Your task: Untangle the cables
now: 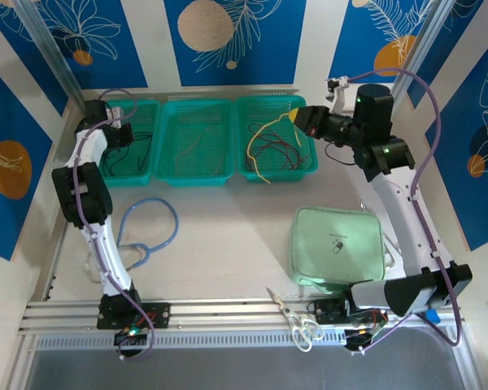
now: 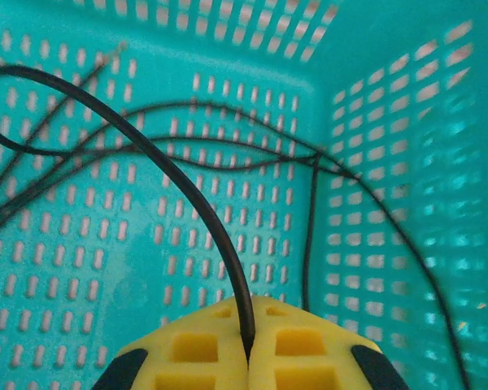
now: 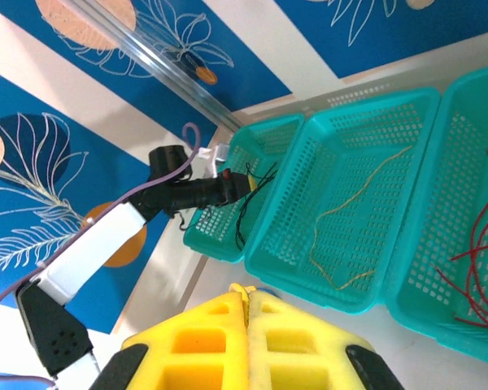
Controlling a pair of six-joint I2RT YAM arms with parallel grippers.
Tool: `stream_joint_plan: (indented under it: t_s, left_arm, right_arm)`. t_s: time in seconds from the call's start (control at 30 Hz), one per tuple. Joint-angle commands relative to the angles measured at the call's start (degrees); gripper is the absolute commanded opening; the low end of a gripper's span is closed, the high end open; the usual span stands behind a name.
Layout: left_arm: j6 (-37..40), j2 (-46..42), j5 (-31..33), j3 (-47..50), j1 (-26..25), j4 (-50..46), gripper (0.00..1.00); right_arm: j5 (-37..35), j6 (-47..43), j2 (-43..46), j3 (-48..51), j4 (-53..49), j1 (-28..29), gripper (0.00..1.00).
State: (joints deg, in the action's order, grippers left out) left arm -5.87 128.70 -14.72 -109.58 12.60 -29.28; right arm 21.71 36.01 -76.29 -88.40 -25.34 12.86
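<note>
Cables (image 1: 275,153) were recorded in three teal baskets ranged along the far side of the table (image 1: 228,244).

Top external view:
- Black cable (image 1: 138,150) was seen in the left basket (image 1: 146,175), with the left gripper (image 1: 124,135) lowered into it.
- One tan cable (image 1: 197,140) lay in the middle basket (image 1: 197,175).
- Red and dark strands were heaped in the right basket (image 1: 309,166). A yellow cable (image 1: 264,128) was drawn up from the heap to the right gripper (image 1: 296,119), which was held above the basket's far rim.
- A light-blue tube (image 1: 150,231), a green pouch (image 1: 337,244) and scissors (image 1: 297,321) were noted on the near half of the table, apart from the baskets.

Left wrist view:
- The left gripper's (image 2: 248,329) yellow pads (image 2: 195,345) were pressed together on the black cable (image 2: 179,179), which arched up and leftward from the seam.
- Further black strands were strung loosely over the perforated floor.

Right wrist view:
- The right gripper's (image 3: 246,305) pads were clenched, with a scrap of yellow pinched at the seam.
- Beyond it, the left gripper (image 3: 246,184) was seen over the left basket (image 3: 264,142) with black cable hanging from it.
- The tan cable (image 3: 342,207) was seen lying slack in the middle basket (image 3: 366,130).
- Red cables (image 3: 472,260) were seen in the right basket (image 3: 472,106).
</note>
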Motion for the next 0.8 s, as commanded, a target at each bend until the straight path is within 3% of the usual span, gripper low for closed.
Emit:
stream_joint_plan:
  t_s: [0.0, 0.1, 0.27, 0.53, 0.77]
  left_arm:
    - [0.5, 1.7, -1.4, -2.4, 0.1, -5.0, 0.07]
    - [0.5, 1.0, -1.2, -2.5, 0.1, -4.8, 0.51]
    - [1.1, -4.0, 1.4, -1.3, 0.0, -3.7, 0.78]
    - [4.0, -12.4, 10.2, 0.0, 0.0, -4.6, 0.99]
    - [4.9, -12.6, 12.8, -1.5, 0.5, -8.8, 0.99]
  right_arm:
    - [-1.8, 0.2, -1.5, -0.4, 0.1, 3.1, 0.00]
    - [-4.2, 0.8, -3.1, 0.3, 1.7, 6.0, 0.00]
    - [-9.4, -0.3, -7.6, -2.0, 1.5, 9.2, 0.00]
    - [-18.3, 1.5, -15.7, -7.7, 2.0, 14.8, 0.00]
    - [-19.3, 3.0, -22.9, -13.9, 2.4, 17.6, 0.00]
